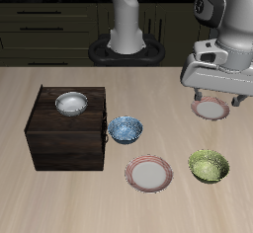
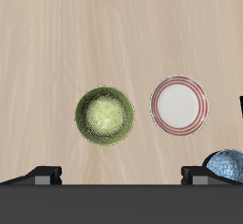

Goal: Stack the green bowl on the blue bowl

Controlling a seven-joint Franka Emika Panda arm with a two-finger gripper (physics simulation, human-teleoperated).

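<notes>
The green bowl (image 1: 209, 165) sits upright on the table near the front edge; it also shows in the wrist view (image 2: 104, 116). The blue bowl (image 1: 126, 129) stands beside the dark box, and only part of it shows in the wrist view (image 2: 228, 166). My gripper (image 1: 217, 97) is open and empty, raised well above the table, farther back than the green bowl. In the wrist view the gripper (image 2: 121, 176) has its fingertips (image 2: 43, 172) wide apart, with nothing between them.
A pink-rimmed plate (image 1: 150, 174) lies between the two bowls near the front edge, also in the wrist view (image 2: 178, 104). A second pink-rimmed plate (image 1: 211, 109) lies behind the gripper. A white-grey bowl (image 1: 71, 103) sits on a dark wooden box (image 1: 69, 138).
</notes>
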